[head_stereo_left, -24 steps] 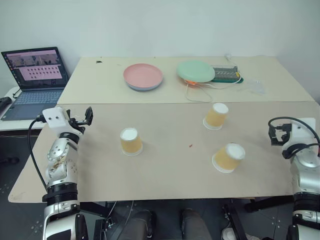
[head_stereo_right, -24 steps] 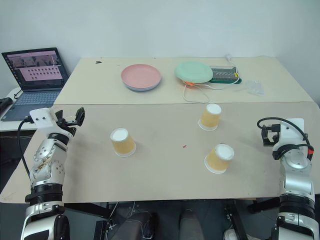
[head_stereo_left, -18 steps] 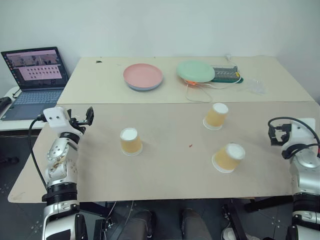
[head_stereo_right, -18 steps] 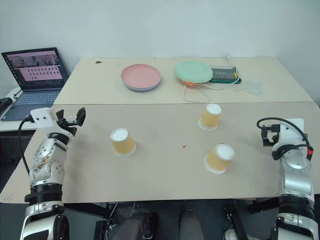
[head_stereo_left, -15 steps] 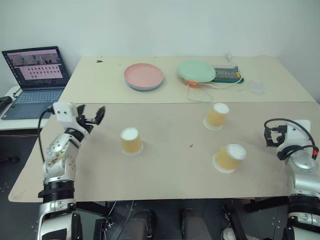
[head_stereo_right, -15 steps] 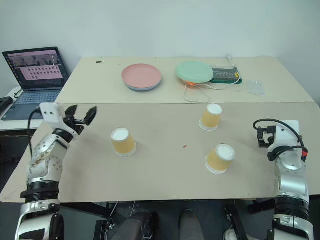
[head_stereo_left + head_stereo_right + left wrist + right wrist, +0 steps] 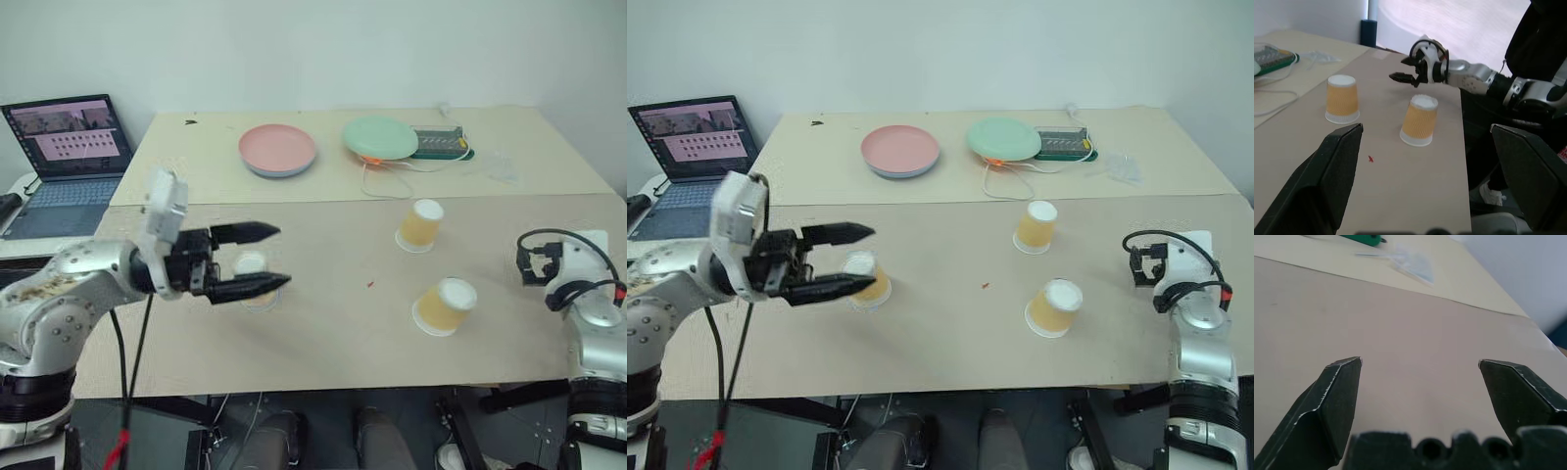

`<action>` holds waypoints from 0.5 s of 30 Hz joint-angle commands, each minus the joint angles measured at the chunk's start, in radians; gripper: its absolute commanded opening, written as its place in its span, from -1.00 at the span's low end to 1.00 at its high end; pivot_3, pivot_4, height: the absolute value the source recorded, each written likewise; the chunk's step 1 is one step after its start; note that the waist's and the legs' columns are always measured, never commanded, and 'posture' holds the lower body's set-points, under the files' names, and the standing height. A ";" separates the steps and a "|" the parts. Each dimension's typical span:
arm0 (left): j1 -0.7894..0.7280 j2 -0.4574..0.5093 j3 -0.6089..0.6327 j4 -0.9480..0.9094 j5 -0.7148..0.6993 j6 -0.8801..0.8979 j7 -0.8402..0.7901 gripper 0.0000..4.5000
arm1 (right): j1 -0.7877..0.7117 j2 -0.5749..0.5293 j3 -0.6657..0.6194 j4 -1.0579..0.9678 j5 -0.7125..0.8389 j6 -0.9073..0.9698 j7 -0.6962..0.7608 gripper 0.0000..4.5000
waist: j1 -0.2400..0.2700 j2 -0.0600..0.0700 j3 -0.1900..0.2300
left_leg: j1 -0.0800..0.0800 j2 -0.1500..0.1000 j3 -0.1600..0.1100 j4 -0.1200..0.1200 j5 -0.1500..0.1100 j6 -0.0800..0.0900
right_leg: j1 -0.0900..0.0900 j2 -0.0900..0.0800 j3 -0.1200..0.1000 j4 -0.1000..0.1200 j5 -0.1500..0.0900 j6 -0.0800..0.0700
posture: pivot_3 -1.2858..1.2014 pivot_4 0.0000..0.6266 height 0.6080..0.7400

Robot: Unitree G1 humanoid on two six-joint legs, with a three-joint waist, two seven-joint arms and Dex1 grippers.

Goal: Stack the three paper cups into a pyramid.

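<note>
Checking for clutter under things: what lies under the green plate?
An orange object and a looping white cable poke out beneath the green plate. The plate covers the rest, so what the orange object is cannot be told.

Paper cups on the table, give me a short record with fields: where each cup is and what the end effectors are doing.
cups: three, upside down, none stacked
left cup: between open left end effector fingers in head view, contact unclear
far right cup: standing alone
near right cup: standing alone
right end effector: open, holding nothing, at the table's right edge

table [image 7: 323, 333]: three paper cups [image 7: 421, 224] upside down, apart; pink plate [image 7: 278, 150]; green plate [image 7: 381, 136]
</note>
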 commanded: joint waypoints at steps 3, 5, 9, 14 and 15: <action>-0.018 0.020 0.002 -0.010 0.030 -0.026 -0.031 0.98 | 0.153 -0.255 -0.024 -0.059 0.086 -0.051 0.464 1.00 | 0.008 0.001 0.001 | 0.000 0.001 0.000 0.000 -0.001 0.002 | 0.001 0.000 -0.001 -0.001 -0.001 0.001 | 0.03 -0.52 0.65; -0.020 0.017 0.000 -0.008 0.030 -0.026 -0.037 0.98 | 0.204 -0.333 -0.037 -0.018 0.089 -0.084 0.572 1.00 | 0.009 0.002 0.001 | 0.000 0.000 0.000 0.000 -0.002 0.003 | 0.001 -0.001 -0.002 -0.003 -0.001 0.001 | 0.03 -0.52 0.65; -0.021 0.012 -0.010 -0.006 0.031 -0.023 -0.048 0.98 | 0.288 -0.441 -0.057 -0.029 0.116 -0.088 0.763 1.00 | -0.001 0.003 0.002 | 0.000 0.002 0.001 0.000 -0.003 0.002 | 0.002 -0.003 -0.002 -0.005 -0.001 0.001 | 0.03 -0.52 0.65; -0.025 0.012 -0.012 -0.003 0.029 -0.016 -0.059 0.98 | 0.329 -0.433 -0.043 -0.219 0.184 -0.005 0.844 1.00 | -0.010 0.002 0.003 | 0.001 0.007 0.003 0.000 -0.004 0.001 | 0.003 -0.007 -0.004 -0.005 0.000 -0.001 | 0.03 -0.52 0.65; -0.026 0.012 -0.013 -0.003 0.028 -0.015 -0.060 0.98 | 0.330 -0.425 -0.036 -0.251 0.189 0.009 0.843 1.00 | -0.009 0.002 0.003 | 0.001 0.009 0.006 0.000 -0.004 0.001 | 0.002 -0.009 -0.006 -0.005 -0.001 -0.002 | 0.03 -0.52 0.65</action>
